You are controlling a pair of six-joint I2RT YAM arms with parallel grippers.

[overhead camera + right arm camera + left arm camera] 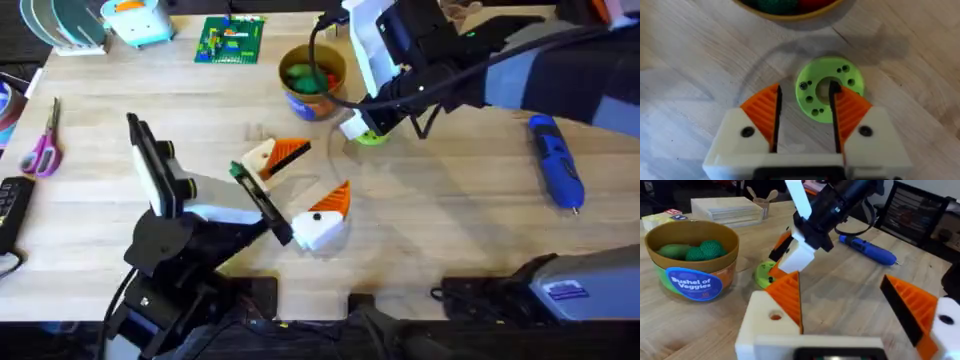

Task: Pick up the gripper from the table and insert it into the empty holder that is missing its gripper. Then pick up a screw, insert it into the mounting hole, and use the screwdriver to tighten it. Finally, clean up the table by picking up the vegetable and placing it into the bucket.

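Lying lengthwise, screwdriver [556,162] tip toward table's [440,240] near edge

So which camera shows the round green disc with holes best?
The right wrist view: the round green plastic disc with holes lies flat, holes clear, between the right tool's open orange pads. Overhead, the arm hides most of it; the left wrist view catches its edge.

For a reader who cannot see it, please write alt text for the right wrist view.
The right gripper, white with orange ribbed pads, hovers open above a round green plastic disc with holes on the pale wooden table. The rim of the tan-yellow bucket shows beyond it.
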